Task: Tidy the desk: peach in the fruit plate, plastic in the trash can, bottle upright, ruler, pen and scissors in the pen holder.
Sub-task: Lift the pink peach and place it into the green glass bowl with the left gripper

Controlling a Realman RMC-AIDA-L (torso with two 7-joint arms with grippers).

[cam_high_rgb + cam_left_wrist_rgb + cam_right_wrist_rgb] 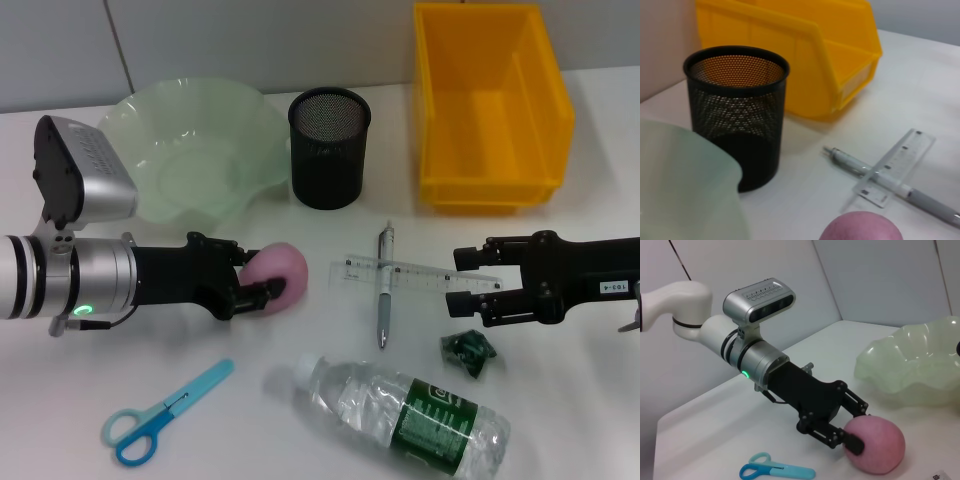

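Peach lies on the tabletop, just in front of the green plate, not yet in it. Left tool has its fingers spread around the peach's near side; right wrist view shows both fingertips touching the skin, peach resting on the surface. We judge the grasp is closing, lift not begun.

Handling: we expect the peach to be round, light and slightly yielding, so prone to rolling or slipping. Best hold is across its widest middle, with gentle force.

Right tool hovers open, wide gap, over the end of the ruler, which is crossed by the pen; dark plastic scrap just beside. Bottle on its side, scissors flat, holder and yellow bin behind.
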